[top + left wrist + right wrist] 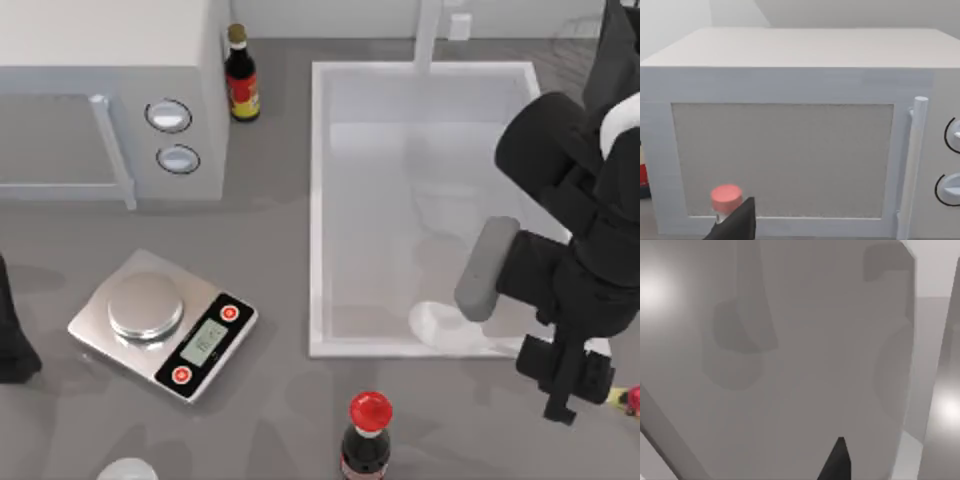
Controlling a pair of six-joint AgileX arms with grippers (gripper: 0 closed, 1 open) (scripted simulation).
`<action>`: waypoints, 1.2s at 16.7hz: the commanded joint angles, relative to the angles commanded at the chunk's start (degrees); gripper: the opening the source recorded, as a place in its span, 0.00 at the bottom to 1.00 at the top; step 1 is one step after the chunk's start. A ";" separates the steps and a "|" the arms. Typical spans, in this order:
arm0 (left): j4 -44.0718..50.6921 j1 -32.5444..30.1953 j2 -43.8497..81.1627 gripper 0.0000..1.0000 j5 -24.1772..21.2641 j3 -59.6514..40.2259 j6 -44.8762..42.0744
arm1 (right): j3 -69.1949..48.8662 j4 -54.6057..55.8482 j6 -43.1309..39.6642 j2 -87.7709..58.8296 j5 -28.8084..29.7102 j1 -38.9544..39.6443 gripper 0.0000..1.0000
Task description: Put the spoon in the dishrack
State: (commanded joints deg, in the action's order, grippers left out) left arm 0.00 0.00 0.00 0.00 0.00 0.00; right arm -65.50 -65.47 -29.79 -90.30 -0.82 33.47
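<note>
A white spoon [445, 325] is at the near right corner of the white sink basin [318, 200], its oval bowl over the basin, its handle running right beneath the right arm, and a small red-and-yellow knob peeking out at the counter's right edge. The right tool [568, 385] is right at that handle, pointing down; whether its fingers are spread or have hold of the handle cannot be told from above. The dishrack [578, 45], thin grey wires, sits at the far right corner, well apart from the spoon. The step in hand is either the grasp or, if the fingers already have the handle, the carry to the rack; lowering the spoon into it would come after. The left arm is parked at the counter's left edge, facing a white microwave [790, 140].
</note>
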 joint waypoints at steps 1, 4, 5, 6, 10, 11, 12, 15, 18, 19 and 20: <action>0.00 0.00 0.00 1.00 0.00 0.00 0.00 | -3.08 -4.50 -0.08 0.75 0.00 -0.03 0.00; 0.00 0.00 0.00 1.00 0.00 0.00 0.00 | -11.50 -15.11 -0.17 3.25 0.00 -0.26 0.00; 0.00 0.00 0.00 1.00 0.00 0.00 0.00 | -13.66 -17.48 -0.15 4.09 0.00 -0.37 0.00; 0.00 0.00 0.00 1.00 0.00 0.00 0.00 | -15.25 -19.19 -0.11 4.84 0.00 -0.48 0.00; 0.00 0.00 0.00 1.00 0.00 0.00 0.00 | -16.86 -20.88 -0.03 5.74 0.00 -0.64 0.00; 0.00 0.00 0.00 1.00 0.00 0.00 0.00 | -16.86 -20.88 -0.03 5.74 0.00 -0.64 0.00; 0.00 0.00 0.00 1.00 0.00 0.00 0.00 | -16.71 -20.75 0.06 5.55 -0.02 -0.38 0.00; 0.00 0.00 0.00 1.00 0.00 0.00 0.00 | -16.64 -18.96 0.75 6.25 -1.13 -2.23 0.00; 0.00 0.00 0.00 1.00 0.00 0.00 0.00 | -15.94 -12.48 3.51 8.66 -4.77 -8.63 0.00; 0.00 0.00 0.00 1.00 0.00 0.00 0.00 | -15.45 -9.22 4.84 9.71 -6.38 -11.64 0.00; 0.00 0.00 0.00 1.00 0.00 0.00 0.00 | -14.82 -5.45 6.33 10.84 -8.12 -15.06 0.00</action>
State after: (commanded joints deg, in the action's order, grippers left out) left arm 0.00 0.00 0.00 0.00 0.00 0.00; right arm -80.33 -70.93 -23.46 -79.46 -8.95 18.42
